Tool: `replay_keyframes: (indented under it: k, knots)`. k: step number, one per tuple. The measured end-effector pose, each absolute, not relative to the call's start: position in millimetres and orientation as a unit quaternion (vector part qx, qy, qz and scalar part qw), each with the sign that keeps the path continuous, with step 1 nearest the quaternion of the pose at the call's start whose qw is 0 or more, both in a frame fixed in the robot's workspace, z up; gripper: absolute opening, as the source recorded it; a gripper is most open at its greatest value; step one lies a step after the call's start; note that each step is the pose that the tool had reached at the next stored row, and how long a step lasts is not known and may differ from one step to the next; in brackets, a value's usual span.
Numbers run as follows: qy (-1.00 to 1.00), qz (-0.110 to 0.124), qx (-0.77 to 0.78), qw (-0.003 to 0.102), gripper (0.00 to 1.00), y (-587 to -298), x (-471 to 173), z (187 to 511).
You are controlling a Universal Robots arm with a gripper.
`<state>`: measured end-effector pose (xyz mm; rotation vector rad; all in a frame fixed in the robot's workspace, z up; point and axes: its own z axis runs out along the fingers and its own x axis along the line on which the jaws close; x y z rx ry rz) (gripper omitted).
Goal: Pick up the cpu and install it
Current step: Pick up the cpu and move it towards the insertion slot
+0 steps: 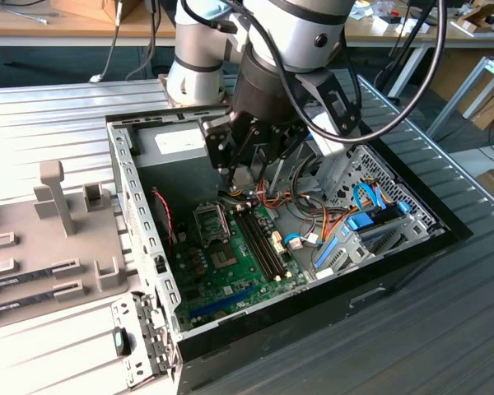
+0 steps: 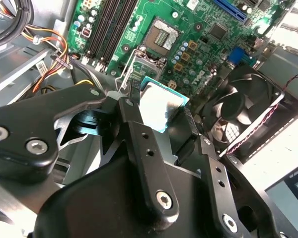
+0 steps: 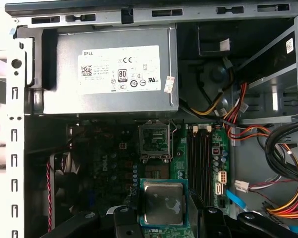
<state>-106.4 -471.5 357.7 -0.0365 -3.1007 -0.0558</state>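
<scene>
The black metal pincer point(image 2: 161, 113) was clenched on the cpu point(image 2: 159, 101), a small flat square chip with a silver-grey metal top and a thin green rim. In both wrist views, two jointed black fingers point(image 3: 125, 218) with bolted links pressed against opposite edges of the chip. The smooth metal top carried dull mottled smears in the first wrist view.

The cpu was held in the air inside the open computer case point(image 1: 125, 197), above the green printed motherboard point(image 2: 203, 29) and not touching it. The square socket point(image 3: 155, 140), framed in bright metal, lay near the chip but apart from it, with its fine-grained contact field exposed and nothing seated in it.

Long narrow black memory slots point(image 3: 202, 153) ran just beside the socket. A round black plastic fan point(image 2: 243, 96) with curved blades stood near the pincer. A big grey sheet-metal box with a white label point(image 3: 109, 74) sat against the case wall beyond the socket. Bundles of orange, yellow and black cables point(image 3: 283, 198) filled the adjoining bay.

The case rested on a ribbed grey metal worktop point(image 1: 445, 329). A flat grey moulded fixture point(image 1: 58, 239) lay at the exterior view's left.
</scene>
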Motion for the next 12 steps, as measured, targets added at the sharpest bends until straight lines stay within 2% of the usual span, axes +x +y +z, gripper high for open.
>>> replay_keyframes:
  k: [12]
  knots:
    - [-1.000, -0.018, -0.012, 0.020, 0.47, -471.7, -106.4, 349.5]
